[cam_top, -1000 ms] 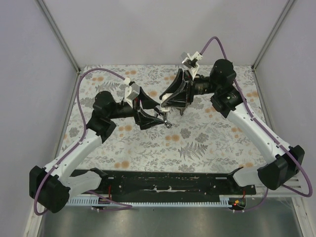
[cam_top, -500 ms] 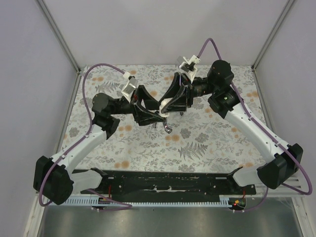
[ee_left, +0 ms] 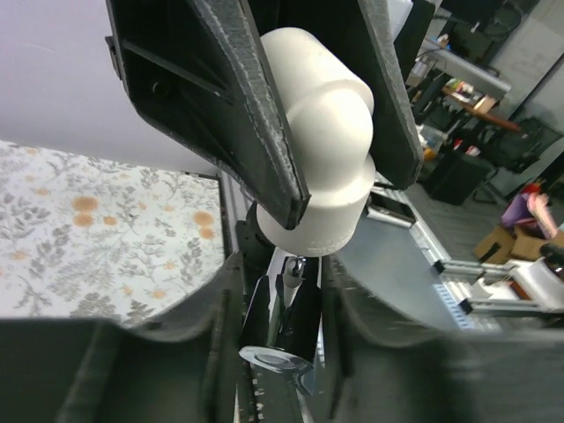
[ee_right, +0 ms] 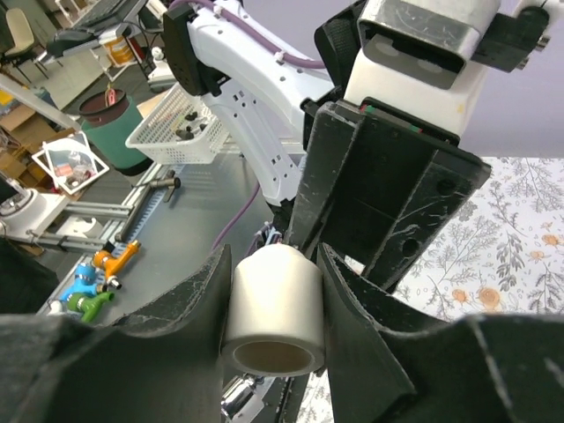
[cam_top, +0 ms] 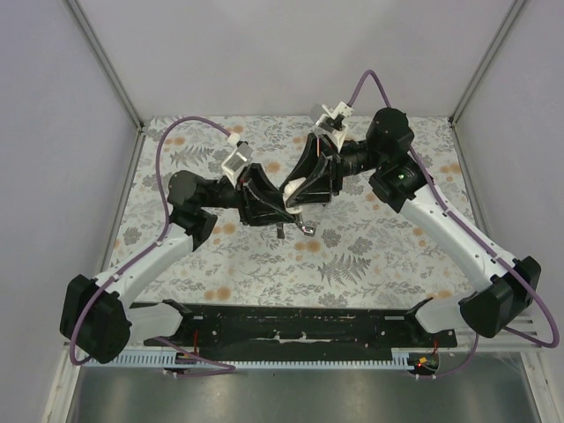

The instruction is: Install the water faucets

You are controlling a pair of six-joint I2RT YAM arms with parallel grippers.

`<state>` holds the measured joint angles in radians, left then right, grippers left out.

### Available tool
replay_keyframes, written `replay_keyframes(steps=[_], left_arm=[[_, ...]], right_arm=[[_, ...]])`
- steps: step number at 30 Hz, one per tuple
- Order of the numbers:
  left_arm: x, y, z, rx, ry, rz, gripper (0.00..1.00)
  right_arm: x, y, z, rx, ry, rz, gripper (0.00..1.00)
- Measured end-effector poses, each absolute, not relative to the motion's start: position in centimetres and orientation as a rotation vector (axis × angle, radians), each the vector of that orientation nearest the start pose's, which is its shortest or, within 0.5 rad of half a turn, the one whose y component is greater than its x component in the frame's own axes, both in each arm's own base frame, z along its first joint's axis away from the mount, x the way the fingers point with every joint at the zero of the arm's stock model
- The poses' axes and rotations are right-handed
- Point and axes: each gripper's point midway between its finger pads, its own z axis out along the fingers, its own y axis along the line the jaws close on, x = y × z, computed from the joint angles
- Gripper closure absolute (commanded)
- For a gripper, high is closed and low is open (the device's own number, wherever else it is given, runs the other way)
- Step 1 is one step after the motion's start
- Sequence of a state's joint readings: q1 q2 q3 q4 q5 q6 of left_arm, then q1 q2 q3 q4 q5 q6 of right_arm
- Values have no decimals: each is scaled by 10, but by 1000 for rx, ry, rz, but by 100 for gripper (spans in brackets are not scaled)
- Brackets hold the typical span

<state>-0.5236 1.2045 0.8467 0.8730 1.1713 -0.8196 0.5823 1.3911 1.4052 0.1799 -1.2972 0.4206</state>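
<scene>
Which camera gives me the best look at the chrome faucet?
Left wrist: the faucet sits large at lower centre, between that arm's jaws, under the white elbow fitting. Top external gives only a tiny glint; right wrist catches a blurred sliver at its bottom edge.

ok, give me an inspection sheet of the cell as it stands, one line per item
surface: floral-patterned tabletop, no spills seen
job's things: chrome faucet held up off the table, directly below the white elbow fitting; cannot tell whether it is threaded in
clutter: blue, orange and green plastic fittings at the side of the grey surface
hands: right hand shut on the white elbow fitting; left hand has a finger on either side of the chrome faucet, contact unclear
cables: purple cables loop free above both arms, no snag seen
surroundings: grey walls; white basket and green bin beyond the table
</scene>
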Motion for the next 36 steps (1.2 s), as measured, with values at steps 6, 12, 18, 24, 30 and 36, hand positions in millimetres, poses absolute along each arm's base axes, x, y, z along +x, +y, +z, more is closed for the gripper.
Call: replay_keyframes(steps=[6,12,18,24,30,36], left_arm=[[173,-297,353,997,1340,-1649,98],[201,-292,339,823,1514,-1339,98],[215,-295,322,682,1638,-932,98],[225,-303,304,564,1690,-534,73],[224,-315,304,562,1660,-457,31],[206,-313,349,611,1522,-666,26]], right_arm=[[195,327,410,-1239,1324,1534,100],[236,325,389,-1033,1542,1250,100],[264,322,364,-815,1723,883,100],[284,306,338,-571,1861,630,100],[298,290,320,-447,1911,522,100],[326,256,298,-385,1947,480,100]])
